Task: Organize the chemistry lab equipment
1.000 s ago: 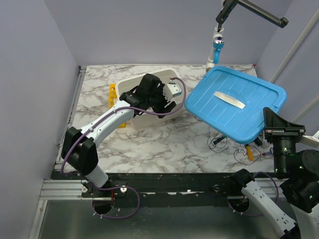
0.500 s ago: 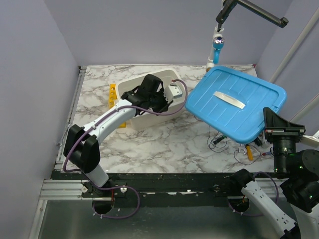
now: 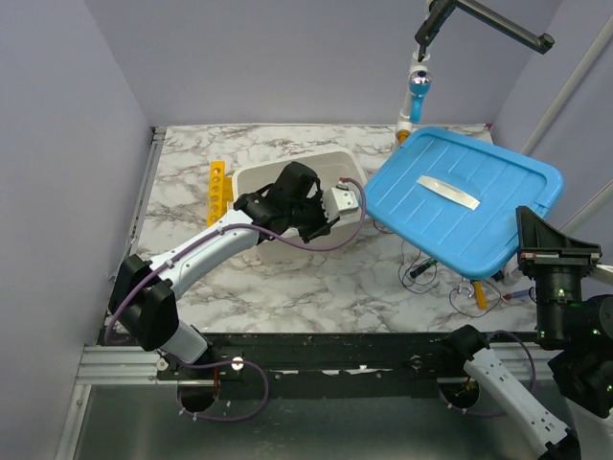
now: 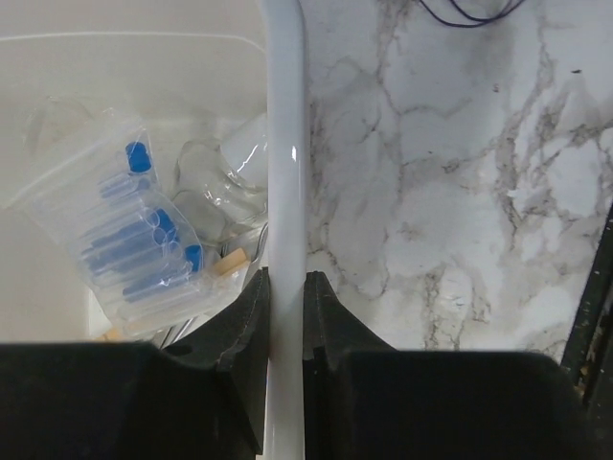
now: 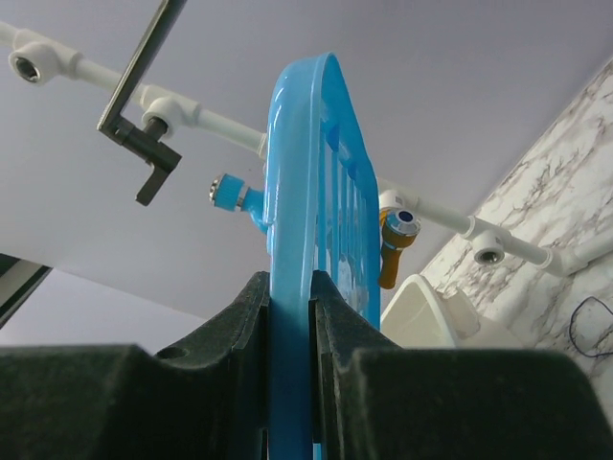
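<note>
- Near the left edge of the counter point(image 3: 316, 278), toward the back, we see the rack point(image 3: 217, 184) lying just beside the left wall of the bin point(image 3: 278, 172).
- The bin sits on the back-left part of the counter. Inside it we find the bag point(image 4: 134, 240) with blue pieces and the glassware point(image 4: 225, 177) just beside the bag. The tan tip of the stick point(image 4: 230, 264) shows at the bag's lower corner.
- The left gripper point(image 4: 285, 287) is clamped on the bin's front rim, one finger inside the wall and one outside.
- The lid point(image 3: 460, 206) hangs tilted over the right side of the counter, lifted off the marble.
- Under the lid's near edge, close to the front-right corner, we see loose items point(image 3: 479, 292) and thin wires point(image 3: 421, 273) on the counter.
- The right gripper point(image 5: 289, 307) is pinched tight on the lid's edge.
</note>
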